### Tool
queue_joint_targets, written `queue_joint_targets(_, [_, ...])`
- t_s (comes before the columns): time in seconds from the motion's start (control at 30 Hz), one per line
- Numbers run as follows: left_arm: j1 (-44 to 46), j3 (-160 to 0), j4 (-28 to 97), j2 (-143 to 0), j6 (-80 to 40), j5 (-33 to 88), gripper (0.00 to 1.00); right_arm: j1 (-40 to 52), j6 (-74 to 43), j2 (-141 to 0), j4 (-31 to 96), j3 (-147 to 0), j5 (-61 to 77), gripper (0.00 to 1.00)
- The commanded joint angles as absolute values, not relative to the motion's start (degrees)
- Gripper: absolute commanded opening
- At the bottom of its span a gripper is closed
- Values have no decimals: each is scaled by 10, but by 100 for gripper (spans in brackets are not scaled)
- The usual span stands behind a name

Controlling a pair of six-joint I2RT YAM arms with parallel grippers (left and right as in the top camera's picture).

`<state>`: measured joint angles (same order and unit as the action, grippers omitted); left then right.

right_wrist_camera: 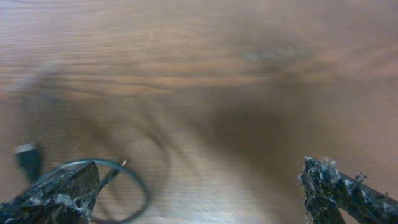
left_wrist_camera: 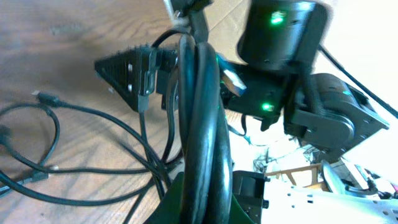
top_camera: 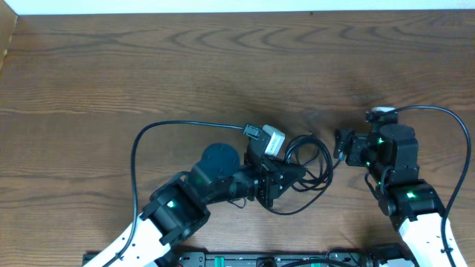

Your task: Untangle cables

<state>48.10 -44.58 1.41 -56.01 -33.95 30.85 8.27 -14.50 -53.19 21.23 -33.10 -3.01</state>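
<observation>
Several thin black cables (top_camera: 327, 159) hang looped in a bunch above the table (top_camera: 148, 67), between my two grippers. My left gripper (top_camera: 292, 176) sits at the bunch's edge, jaws together. A cord is pinched between them. My right gripper (right_wrist_camera: 199, 171) hangs just beside the bunch, jaws wide apart — one loop lies by a finger (right_wrist_camera: 62, 190)

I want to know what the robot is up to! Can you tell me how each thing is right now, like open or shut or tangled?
cables, bunched in overlapping loops, not yet untangled.
left hand, shut, at the cable bunch, gripping a cord.
right hand, open wide, holding nothing.
</observation>
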Motion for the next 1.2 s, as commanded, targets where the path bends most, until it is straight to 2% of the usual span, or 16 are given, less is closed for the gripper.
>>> queue_joint_targets(0.0, [482, -449, 5, -527, -302, 276, 8, 73, -173, -531, 234, -336, -68, 99])
queue_joint_targets(0.27, [482, -449, 5, -485, -251, 182, 7, 72, -173, -531, 292, -336, 2, 99])
queue_joint_targets(0.37, [482, -449, 5, -471, -211, 146, 7, 72, -156, -531, 302, -336, 89, 99])
queue_joint_targets(0.5, [482, -449, 4, -457, -158, 90, 8, 72, -95, -531, 314, -336, 230, 99])
queue_joint_targets(0.67, [482, -449, -34, -451, -102, 28, 7, 73, 6, -531, 356, -336, 341, 99])
queue_joint_targets(0.8, [482, -449, -91, -451, -62, -29, 7, 73, 70, -531, 401, -336, 357, 99])
queue_joint_targets(1.0, [482, -449, -149, -451, 9, -138, 7, 72, 69, -531, 407, -336, 340, 99])
queue_joint_targets(1.17, [482, -449, -150, -452, 34, -146, 8, 72, 69, -531, 403, -336, 344, 99])
